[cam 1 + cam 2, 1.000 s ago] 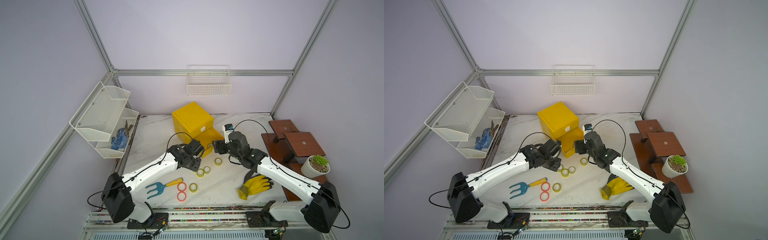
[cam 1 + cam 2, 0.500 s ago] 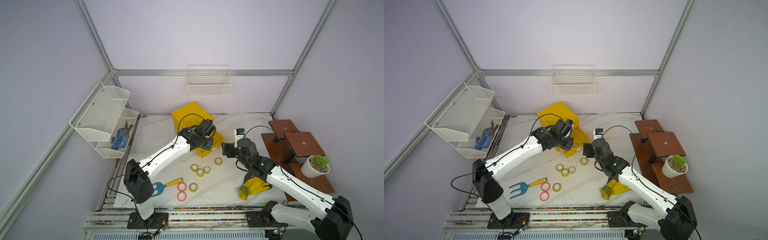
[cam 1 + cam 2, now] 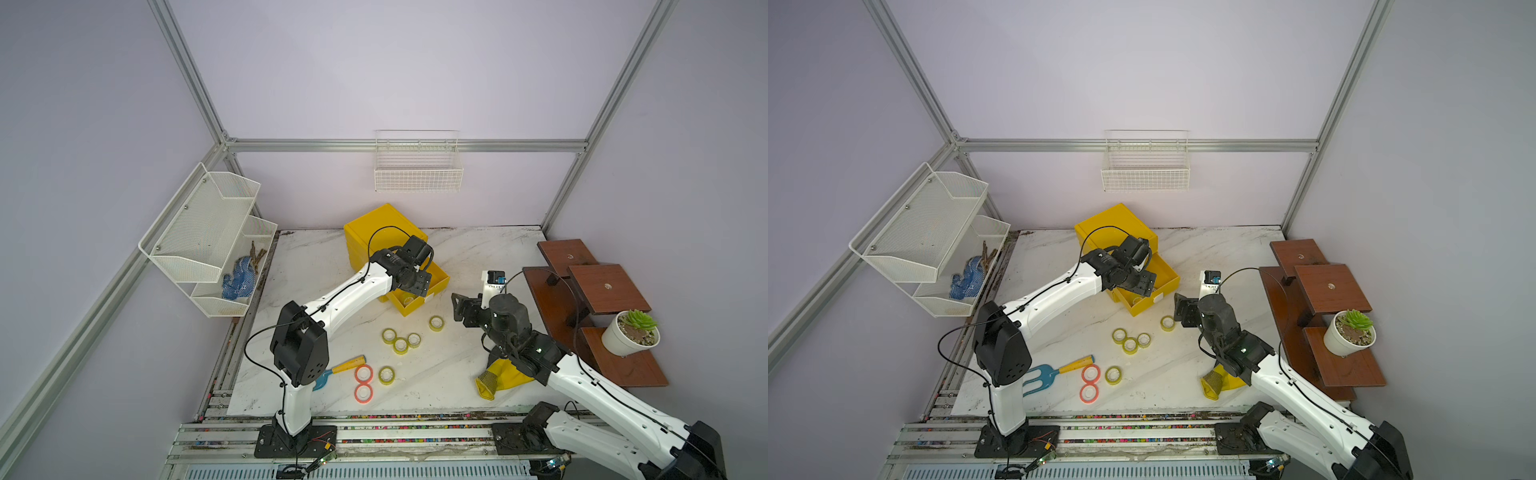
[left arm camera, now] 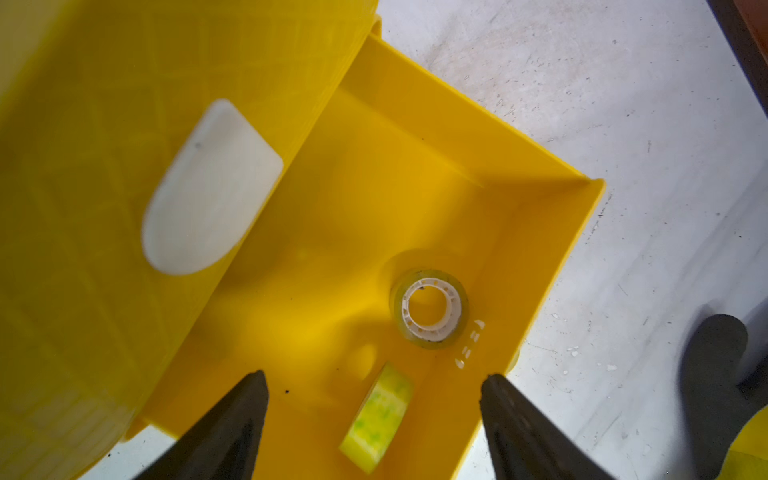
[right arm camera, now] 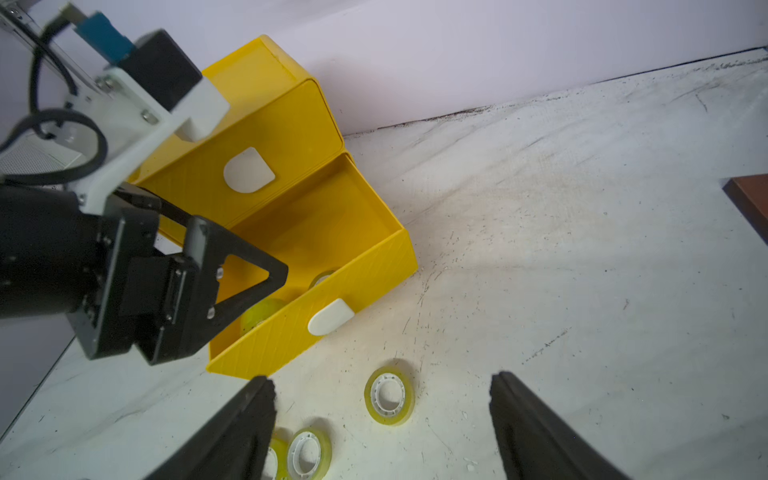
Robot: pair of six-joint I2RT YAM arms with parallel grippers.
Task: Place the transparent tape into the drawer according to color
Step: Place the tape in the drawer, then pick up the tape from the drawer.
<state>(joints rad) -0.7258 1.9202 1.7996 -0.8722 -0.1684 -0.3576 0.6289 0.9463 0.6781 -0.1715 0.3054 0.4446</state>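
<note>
Dropping yellow-green roll (image 4: pixel 378 415) between spread left gripper (image 4: pixel 374 376) jaws into drawer (image 4: pixel 552 266); next, presumably lowering parted, empty right gripper (image 5: pixel 382 377) jaws around loose roll (image 5: pixel 388 401) just ahead.

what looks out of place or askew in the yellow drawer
One yellow-green tape roll stands tilted on its edge in the open drawer, below the open left claw. The other roll lies flat. It may be mid-drop. Nothing looks damaged.

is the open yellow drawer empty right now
No, one yellow-green tape roll lies flat and a second yellow-green roll stands on edge inside the open drawer.
</note>
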